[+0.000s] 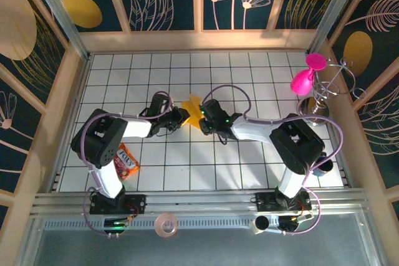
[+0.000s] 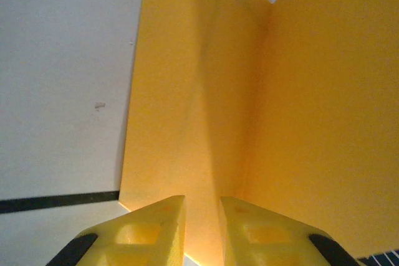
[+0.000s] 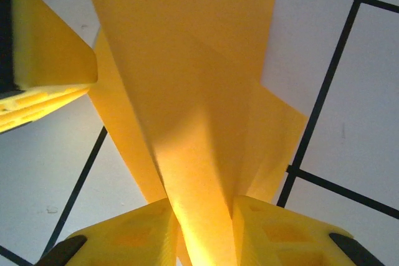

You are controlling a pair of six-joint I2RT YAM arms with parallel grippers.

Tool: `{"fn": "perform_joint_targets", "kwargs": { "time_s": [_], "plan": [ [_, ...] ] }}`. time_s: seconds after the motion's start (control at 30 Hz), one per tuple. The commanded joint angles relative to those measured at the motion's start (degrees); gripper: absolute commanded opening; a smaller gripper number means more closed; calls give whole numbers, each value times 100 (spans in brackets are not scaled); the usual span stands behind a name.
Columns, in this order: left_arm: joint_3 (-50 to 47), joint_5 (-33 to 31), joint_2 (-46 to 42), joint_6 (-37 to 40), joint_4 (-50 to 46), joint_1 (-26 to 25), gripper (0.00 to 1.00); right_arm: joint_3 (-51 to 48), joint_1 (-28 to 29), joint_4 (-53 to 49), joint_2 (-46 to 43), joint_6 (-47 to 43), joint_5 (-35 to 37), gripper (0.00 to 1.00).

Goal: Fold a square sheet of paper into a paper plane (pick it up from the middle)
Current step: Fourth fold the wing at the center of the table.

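I'm running two matching arms. The left arm and right arm have white links between chunky black joints, with lilac cables looping off them. A green light glows on the right wrist. The left tool and right tool have yellow moulded fingers, edged black.

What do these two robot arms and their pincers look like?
The left arm and right arm have white links between bulky black joints, with lilac cables looping alongside. Small green lights glow near the right wrist. The left pincer and right pincer each have two yellow wedge-shaped fingers with hollowed recesses and black edging.
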Motion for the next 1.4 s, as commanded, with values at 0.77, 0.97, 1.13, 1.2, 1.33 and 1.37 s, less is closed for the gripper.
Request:
{"fn": "perform_joint_targets", "kwargs": {
  "time_s": [0.77,0.97,1.13,1.2,1.33,1.37],
  "plan": [
    [277,-250,198,321,-637,-20,20,395,496,-265,587,-209,1894,10],
    [148,-423,-321,276,-614,12,24,301,494,-149,312,-423,1535,4],
    [-88,-540,-823,142,-537,57,32,60,393,144,-106,-635,604,0],
    [-206,-552,-973,51,-474,51,37,-55,308,285,-248,-685,193,0],
    [-452,-355,-1229,-207,-198,51,43,-192,189,442,-359,-816,-407,0],
    [-506,-333,-1289,-274,-132,57,45,-202,189,470,-354,-852,-463,0]
  ]
}}
